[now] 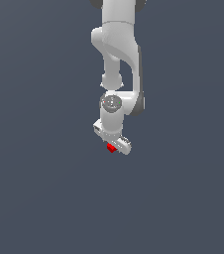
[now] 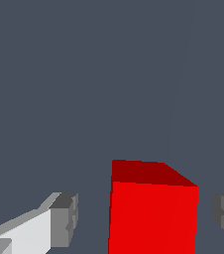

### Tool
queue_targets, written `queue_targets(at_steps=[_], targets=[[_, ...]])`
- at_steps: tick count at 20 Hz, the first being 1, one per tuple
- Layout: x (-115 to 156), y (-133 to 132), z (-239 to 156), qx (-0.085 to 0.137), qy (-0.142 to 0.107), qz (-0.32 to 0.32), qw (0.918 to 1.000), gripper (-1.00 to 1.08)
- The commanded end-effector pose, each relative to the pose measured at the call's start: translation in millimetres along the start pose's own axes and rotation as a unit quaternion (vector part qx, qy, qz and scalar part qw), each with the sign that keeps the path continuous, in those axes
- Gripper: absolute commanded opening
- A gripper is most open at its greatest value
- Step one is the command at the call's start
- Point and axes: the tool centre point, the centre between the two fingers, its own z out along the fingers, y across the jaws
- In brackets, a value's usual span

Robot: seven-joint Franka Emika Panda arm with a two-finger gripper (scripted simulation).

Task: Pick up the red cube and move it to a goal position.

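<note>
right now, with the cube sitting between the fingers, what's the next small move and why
Probably close the gripper. In the wrist view the red cube sits between the two fingers, with a visible gap on each side, so nothing grips it yet. The cube lies nearer one finger, so a slight centering shift first may help. The exterior view shows the gripper low over the cube.

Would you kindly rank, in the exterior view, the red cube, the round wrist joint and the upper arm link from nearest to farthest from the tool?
1. The red cube, right at the tool.
2. The round wrist joint, above the tool.
3. The upper arm link, highest, near the picture's top.
</note>
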Motion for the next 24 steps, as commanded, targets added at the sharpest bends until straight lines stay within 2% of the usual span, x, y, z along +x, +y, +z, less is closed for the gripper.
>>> queue_targets(at_steps=[1, 7, 8, 24], targets=[[0.0, -0.2, 6.0, 0.001, 0.001, 0.017, 0.9999, 1.0], [-0.2, -0.6, 11.8, 0.002, 0.002, 0.032, 0.9995, 1.0], [-0.2, -0.6, 11.8, 0.002, 0.002, 0.032, 0.9995, -1.0], [-3.8, -2.1, 2.9, 0.002, 0.002, 0.032, 0.9995, -1.0]])
